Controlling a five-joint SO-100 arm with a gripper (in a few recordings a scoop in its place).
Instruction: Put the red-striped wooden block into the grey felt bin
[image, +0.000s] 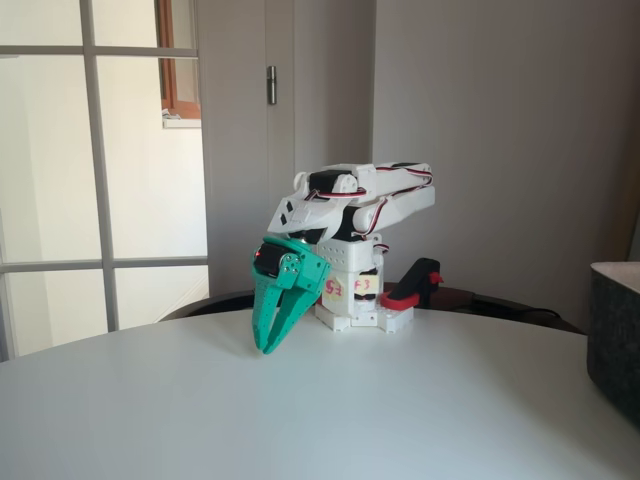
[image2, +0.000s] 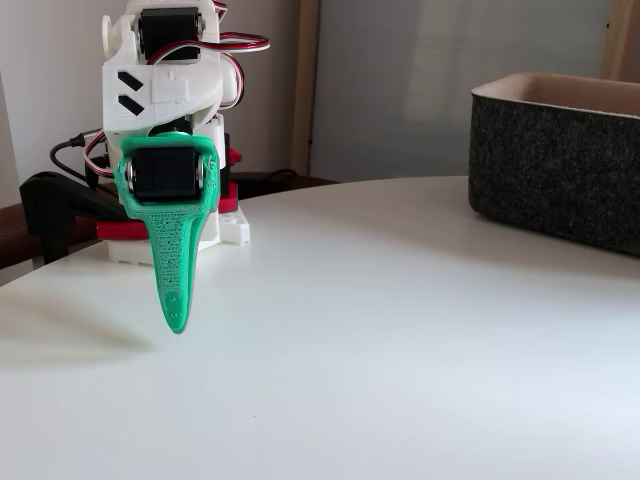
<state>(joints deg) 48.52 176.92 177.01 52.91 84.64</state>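
End effector (image: 268, 345) hangs tip-down just above the white worktop (image: 300, 410), fingers pressed together, nothing between them; the other fixed view shows it edge-on as one green wedge (image2: 176, 318). The block can't be made out on the worktop in either fixed view, so I can't place it relative to the end effector. The bin (image2: 560, 165) stands well off to the right of the end effector in both fixed views, upright, mouth open. Handling guess: small wooden block should be light, rigid, not fragile, with smooth faces that may slip on the plastic fingers. Take it across two flat parallel faces, mid-height. Felt walls are soft; drop from above the rim.
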